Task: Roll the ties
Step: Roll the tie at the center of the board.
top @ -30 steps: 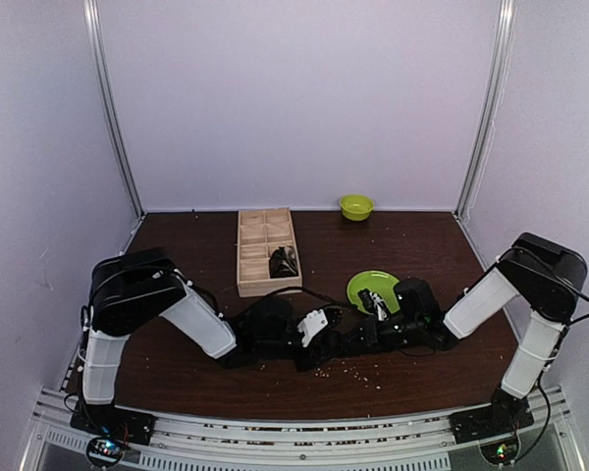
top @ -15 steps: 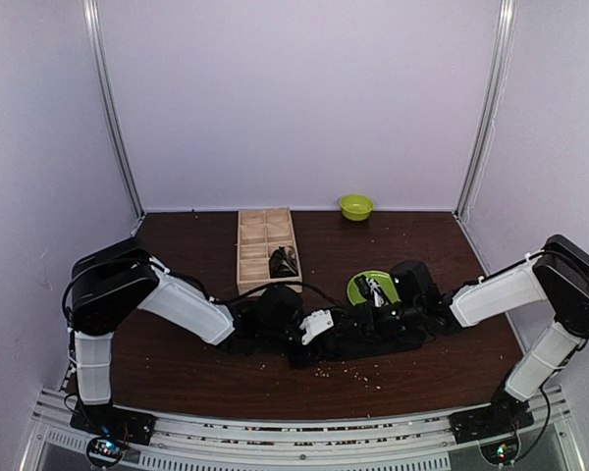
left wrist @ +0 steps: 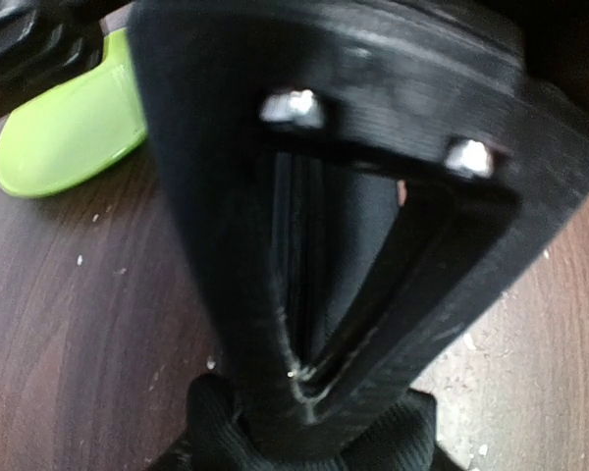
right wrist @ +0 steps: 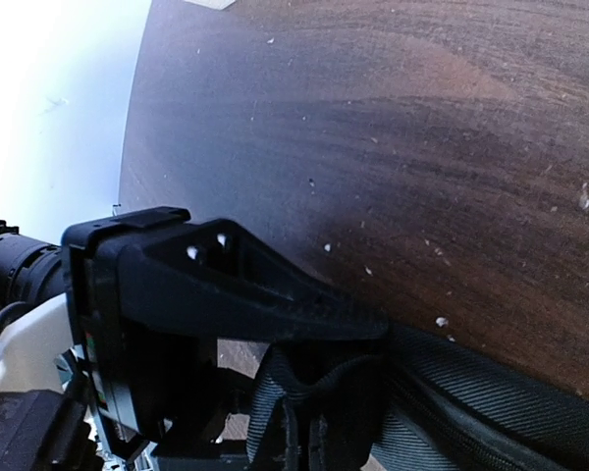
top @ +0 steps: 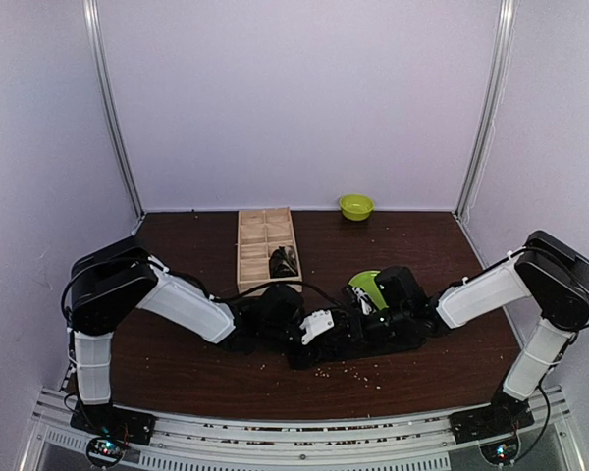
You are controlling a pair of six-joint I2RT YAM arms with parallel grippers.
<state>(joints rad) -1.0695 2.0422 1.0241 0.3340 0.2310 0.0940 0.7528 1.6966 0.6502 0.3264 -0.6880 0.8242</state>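
Note:
A black tie [top: 346, 345] lies bunched on the dark table between my two grippers. In the right wrist view its ribbed fabric [right wrist: 491, 402] folds up under the upper finger [right wrist: 275, 294], and my right gripper [right wrist: 373, 339] is shut on it. From above, the right gripper [top: 365, 322] sits just in front of the green plate. My left gripper [top: 309, 339] meets it from the left. In the left wrist view one finger [left wrist: 216, 245] fills the frame, pressing down into the tie [left wrist: 211, 432]; its jaw gap is hidden. Another dark rolled tie [top: 283, 262] sits in the wooden box.
A wooden compartment box [top: 250, 245] stands behind the left arm. A green plate [top: 365, 282] is half hidden by the right wrist and also shows as the plate [left wrist: 69, 128] in the left wrist view. A small green bowl [top: 355, 206] sits at the back wall. Crumbs [top: 344, 371] lie near the front.
The right gripper has slid left in front of the plate, covering more of it, and has closed on the tie. The left arm still reaches toward the centre.

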